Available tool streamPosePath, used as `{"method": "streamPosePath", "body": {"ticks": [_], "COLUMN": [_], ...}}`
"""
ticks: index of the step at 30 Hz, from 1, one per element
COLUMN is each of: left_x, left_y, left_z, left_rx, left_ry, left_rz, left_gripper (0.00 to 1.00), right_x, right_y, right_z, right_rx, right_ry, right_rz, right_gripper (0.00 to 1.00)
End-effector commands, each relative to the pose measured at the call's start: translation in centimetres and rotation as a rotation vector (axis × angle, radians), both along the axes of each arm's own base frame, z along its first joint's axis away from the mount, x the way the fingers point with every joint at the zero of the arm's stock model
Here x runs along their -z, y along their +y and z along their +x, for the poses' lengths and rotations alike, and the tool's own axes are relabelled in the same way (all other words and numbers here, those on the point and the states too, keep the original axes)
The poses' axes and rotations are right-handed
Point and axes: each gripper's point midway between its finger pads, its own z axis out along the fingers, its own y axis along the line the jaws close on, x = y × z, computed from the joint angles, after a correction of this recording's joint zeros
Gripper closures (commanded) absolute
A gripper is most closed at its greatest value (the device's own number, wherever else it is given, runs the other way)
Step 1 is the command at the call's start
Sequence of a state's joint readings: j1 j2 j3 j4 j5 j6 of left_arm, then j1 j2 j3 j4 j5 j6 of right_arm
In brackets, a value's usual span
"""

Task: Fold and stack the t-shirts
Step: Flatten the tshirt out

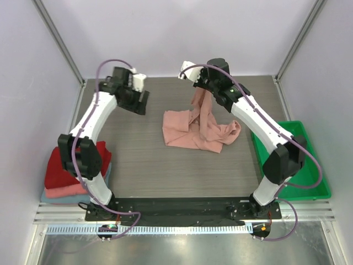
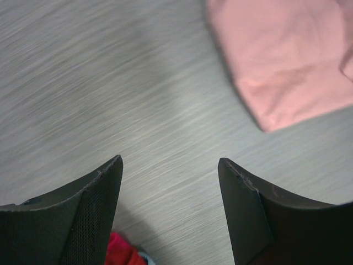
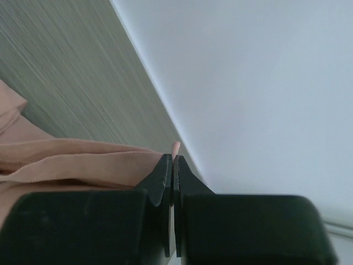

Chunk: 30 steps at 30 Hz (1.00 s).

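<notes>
Right gripper (image 3: 172, 161) is clamping tight here, jaws pressed together with only a sliver of pink cloth peeping out above the tips. That is a thin edge of the dusty-pink t-shirt (image 1: 193, 132) it is pinching. In the overhead view the cloth is hanging from that pinch in a narrow drape toward the back of the table (image 1: 138, 165). The rest is lying in a rumpled heap at mid-table, trailing off toward the right arm.

Left gripper (image 2: 170, 165) is hovering with its jaws standing wide apart and nothing between them. There is only bare table below, and the shirt's nearest edge is lying up and to the right in its wrist view, well clear of the fingertips.

This looks like light, limp cotton. From one pinch it is sagging and bunching rather than spreading, so it seems to need a second hold. My read is that the free jaws should be going for a matching edge, a hem corner or shoulder on the left side of the heap, so the two arms can stretch it flat. With such a thin bite, the cloth could slide out under a hard tug.

Further out, the finished pile is sitting at the near left beside the left arm's base: dark red tee (image 1: 55, 165) on top, salmon-pink tee (image 1: 63, 191) under it, light-blue tee (image 1: 52, 198) at the bottom. The green tray (image 1: 314, 171) is sitting off to the right.
</notes>
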<state>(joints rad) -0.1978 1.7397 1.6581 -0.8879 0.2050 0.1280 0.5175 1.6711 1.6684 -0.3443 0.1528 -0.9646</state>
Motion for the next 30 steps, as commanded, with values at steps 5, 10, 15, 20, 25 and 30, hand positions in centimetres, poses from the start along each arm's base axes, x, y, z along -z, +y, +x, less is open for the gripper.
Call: {"method": "streamPosePath", "body": {"ticks": [5, 10, 15, 20, 25, 30], "left_x": [4.1, 7.3, 8.3, 9.7, 10.1, 10.7], "left_y": [-12.8, -16.3, -18.4, -20.1, -21.7, -23.1], "left_z": [-4.7, -5.0, -2.0, -0.3, 0.3, 0.2], "left_rx": [0.425, 0.473, 0.445, 0.458, 0.464, 0.486], "left_ry": [0.016, 0.055, 0.042, 0.052, 0.033, 0.025], "left_rz": [0.068, 0.073, 0.070, 0.095, 0.101, 0.112], "left_gripper": [0.30, 0.30, 0.31, 0.30, 0.30, 0.32], "right_x": [1.1, 2.5, 3.5, 4.1, 4.5, 4.7], "right_y": [-4.1, -5.2, -5.7, -6.4, -7.2, -7.5], "right_z": [4.3, 5.1, 5.1, 5.3, 5.8, 5.9], "right_rx": [0.163, 0.187, 0.202, 0.218, 0.236, 0.242], "right_ry": [-0.016, 0.012, 0.032, 0.048, 0.056, 0.061], "right_rz": [0.046, 0.049, 0.041, 0.054, 0.060, 0.060], "right_gripper": [0.99, 0.99, 0.99, 0.99, 0.99, 0.99]}}
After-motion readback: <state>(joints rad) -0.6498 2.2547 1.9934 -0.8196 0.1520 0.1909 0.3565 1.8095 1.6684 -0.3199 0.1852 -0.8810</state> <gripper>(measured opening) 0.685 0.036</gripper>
